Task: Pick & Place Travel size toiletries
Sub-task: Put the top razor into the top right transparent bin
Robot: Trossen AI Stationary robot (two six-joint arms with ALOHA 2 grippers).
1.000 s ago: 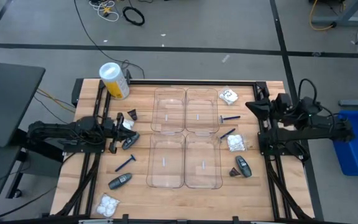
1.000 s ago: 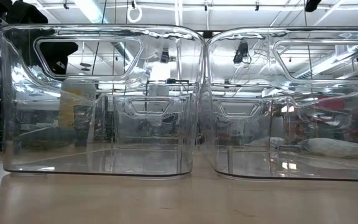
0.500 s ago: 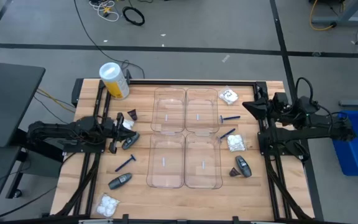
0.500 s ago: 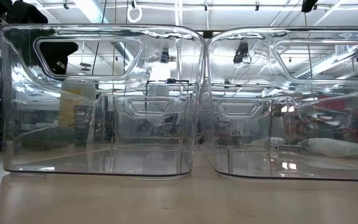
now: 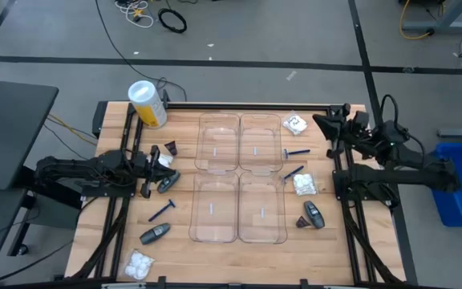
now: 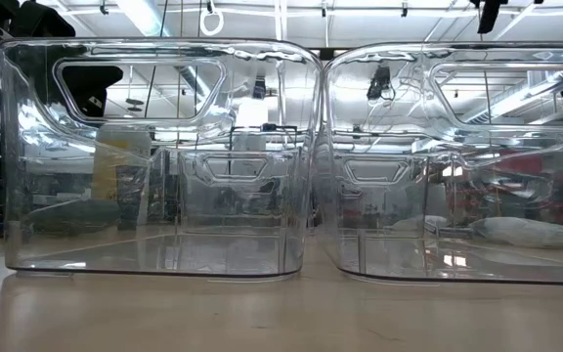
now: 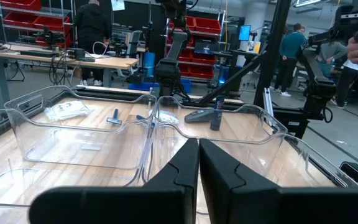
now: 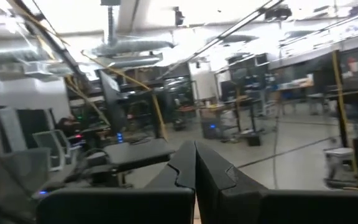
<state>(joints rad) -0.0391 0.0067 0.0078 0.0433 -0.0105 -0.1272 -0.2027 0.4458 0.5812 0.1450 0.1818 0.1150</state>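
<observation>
Toiletries scattered both sides of the clear trays point(image 5: 240, 175), likely staged so either arm reaches: razor point(image 5: 296, 152) and packet point(image 5: 304, 184) toward the right edge, tube point(image 5: 155, 234) near the left. Left claw point(image 5: 157, 160) and right claw point(image 5: 322, 122) both pressed together, empty. Wooden counter point(image 5: 175, 257); open lab beyond.

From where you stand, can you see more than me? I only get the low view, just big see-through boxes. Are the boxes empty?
Observer: Yes, all four clear trays are empty from above.
Operator: Where are the robot's hands?
Observer: The left gripper sits shut at the table's left side, holding nothing.
Operator: And the other one?
Observer: The right gripper is shut too, near the table's far right corner, beside a white packet.
</observation>
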